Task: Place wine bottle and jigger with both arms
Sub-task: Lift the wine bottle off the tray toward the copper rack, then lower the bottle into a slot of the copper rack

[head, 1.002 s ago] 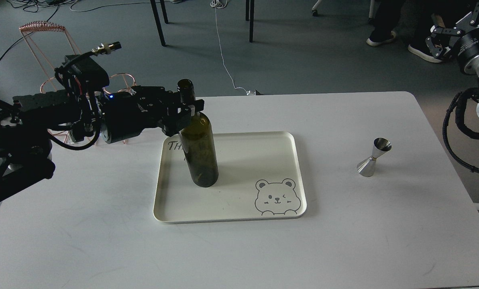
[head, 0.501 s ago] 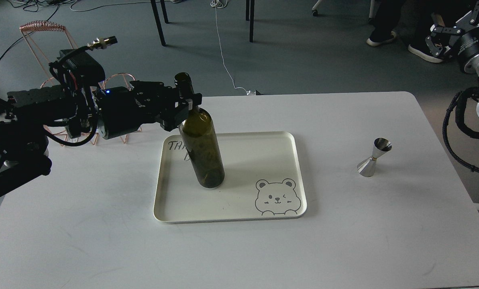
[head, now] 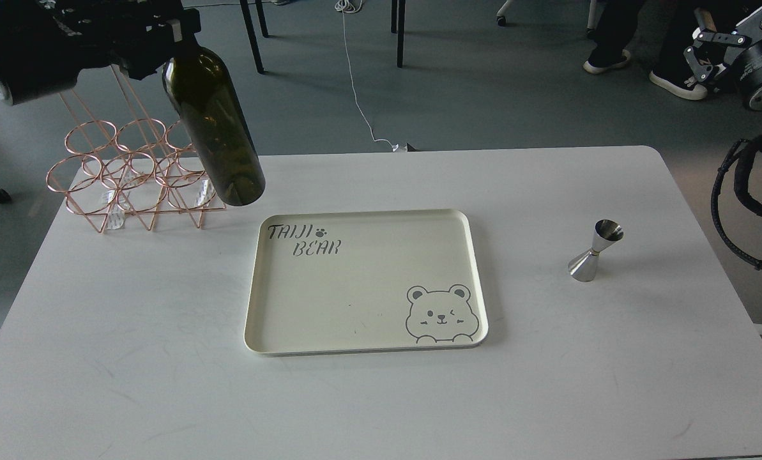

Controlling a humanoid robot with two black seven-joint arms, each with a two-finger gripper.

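At table centre, our cream tray (head: 361, 220) with rounded corners holds nothing; a bear drawing and "TAIJI BEAR" are printed on it. At 10 o'clock, our left gripper (head: 175, 30) is clamped on the neck of the smooth dark green glass bottle (head: 218, 134), lifted off the table, its long axis tilted, base toward 5 o'clock, before a copper wire rack (head: 115, 185). At 3 o'clock the shiny steel hourglass jigger (head: 594, 250) stands upright. Our right gripper (head: 706, 48) at 2 o'clock: we cannot tell its state.
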